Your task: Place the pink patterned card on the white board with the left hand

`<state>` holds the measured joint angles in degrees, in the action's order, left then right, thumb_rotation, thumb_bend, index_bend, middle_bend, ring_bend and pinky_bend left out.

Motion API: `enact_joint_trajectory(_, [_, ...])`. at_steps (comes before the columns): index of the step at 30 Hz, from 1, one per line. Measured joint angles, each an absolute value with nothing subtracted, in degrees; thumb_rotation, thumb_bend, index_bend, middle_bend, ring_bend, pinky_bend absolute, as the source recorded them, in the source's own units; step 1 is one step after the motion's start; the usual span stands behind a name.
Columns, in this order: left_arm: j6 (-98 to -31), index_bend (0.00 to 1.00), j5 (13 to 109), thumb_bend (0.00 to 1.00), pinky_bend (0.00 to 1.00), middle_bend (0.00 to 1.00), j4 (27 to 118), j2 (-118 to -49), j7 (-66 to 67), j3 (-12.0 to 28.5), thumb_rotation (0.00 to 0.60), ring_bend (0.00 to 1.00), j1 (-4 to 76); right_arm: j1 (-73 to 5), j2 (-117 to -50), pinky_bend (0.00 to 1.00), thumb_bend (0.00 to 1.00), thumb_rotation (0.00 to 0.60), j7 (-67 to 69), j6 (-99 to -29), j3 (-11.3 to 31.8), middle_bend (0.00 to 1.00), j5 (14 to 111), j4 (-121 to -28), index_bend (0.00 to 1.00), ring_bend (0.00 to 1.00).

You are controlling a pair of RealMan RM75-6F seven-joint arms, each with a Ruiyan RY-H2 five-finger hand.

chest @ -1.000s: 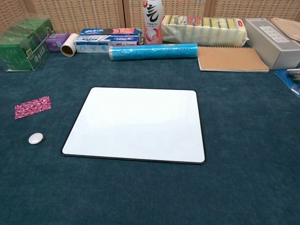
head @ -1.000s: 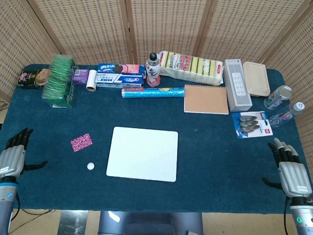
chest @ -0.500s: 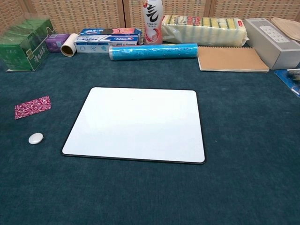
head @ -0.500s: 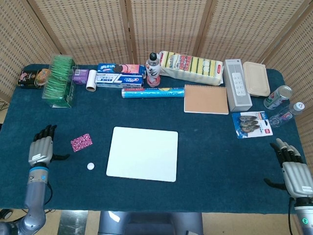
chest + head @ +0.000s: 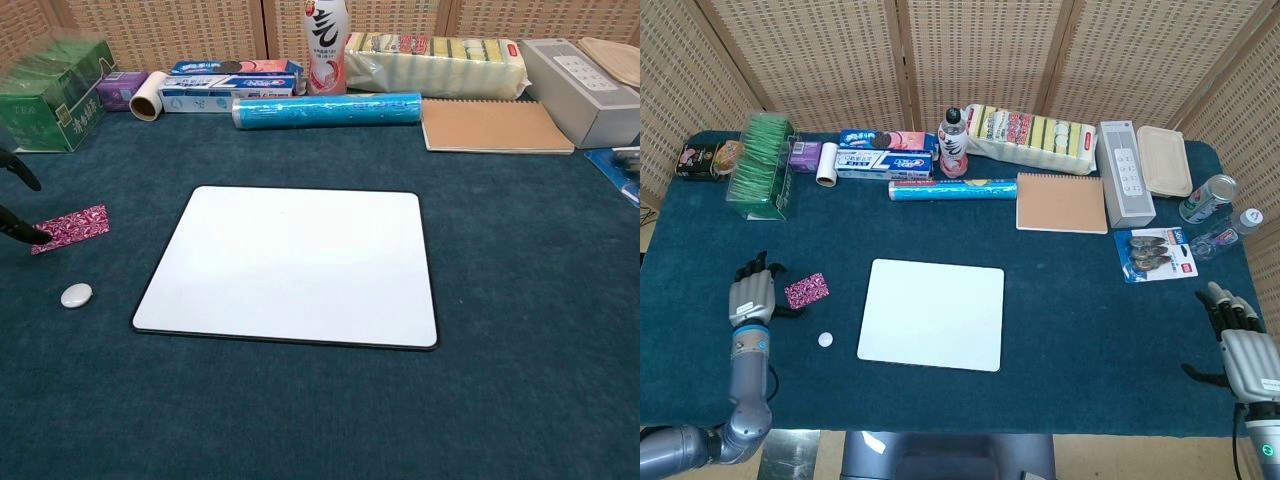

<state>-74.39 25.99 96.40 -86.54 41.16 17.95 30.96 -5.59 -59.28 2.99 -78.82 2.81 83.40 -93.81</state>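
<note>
The pink patterned card (image 5: 807,290) (image 5: 72,227) lies flat on the blue cloth, left of the white board (image 5: 933,313) (image 5: 293,265). My left hand (image 5: 752,298) hovers just left of the card with its fingers spread and nothing in it; the thumb reaches toward the card's left edge. In the chest view only its dark fingertips (image 5: 20,232) show at the left border, by the card's corner. My right hand (image 5: 1243,350) is open at the table's right front edge, far from the card.
A small white disc (image 5: 824,340) (image 5: 76,295) lies in front of the card. Along the back stand a green box (image 5: 764,165), a cookie box, a blue-and-white box, a bottle (image 5: 954,143), a blue roll (image 5: 953,188), a notebook (image 5: 1062,202) and a grey power strip.
My left hand has moved right and forward from the table's left front corner to just beside the card. The card, board and right hand stay put.
</note>
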Motion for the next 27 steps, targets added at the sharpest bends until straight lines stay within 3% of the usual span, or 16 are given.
enact_joint_trajectory(10, [-71.48,0.29,25.61,0.13,0.05,0.00,92.44,-88.26,38.83,17.44,0.600,0.00,31.93,-5.61,-58.86,0.00,0.00,0.600,3.69,-78.57,2.70,0.00,83.32,-93.96,0.03,0.00])
enact_joint_trajectory(27, [-69.72,0.29,24.73,0.14,0.05,0.00,88.67,-89.81,36.89,16.76,0.600,0.00,33.00,-5.79,-58.39,0.00,0.00,0.600,4.18,-77.92,2.68,0.00,82.83,-94.15,0.03,0.00])
